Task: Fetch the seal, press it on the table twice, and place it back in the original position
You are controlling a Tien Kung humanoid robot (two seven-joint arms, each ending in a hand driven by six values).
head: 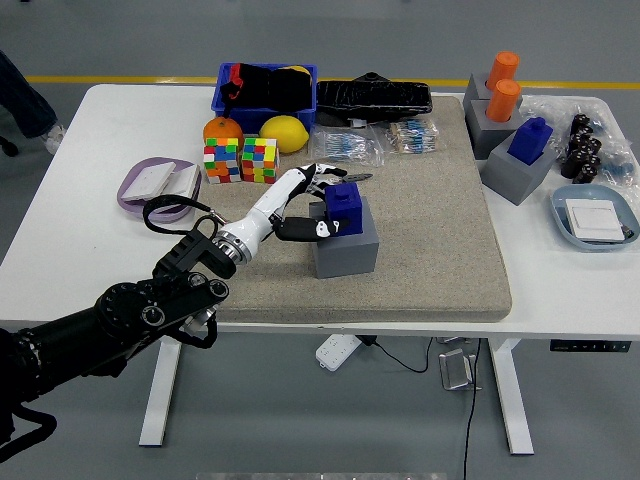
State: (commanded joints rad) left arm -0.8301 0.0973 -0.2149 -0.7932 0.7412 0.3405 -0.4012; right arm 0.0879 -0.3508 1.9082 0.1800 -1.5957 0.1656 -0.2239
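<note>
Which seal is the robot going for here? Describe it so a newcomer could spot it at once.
On the beige mat covering the table's middle, one grey block stands alone near the mat's centre. The blue seal sits on top, with the left hand at it. The other blue seal stands far right, untouched.

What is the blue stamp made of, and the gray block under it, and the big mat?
The blue seal looks like smooth, slightly shiny plastic, with crisp edges. The gray block looks like matte plastic or painted material; it's hard to tell which. The mat seems to be felt or coarse fabric, speckled beige and dull. The left hand is at the seal.
</note>
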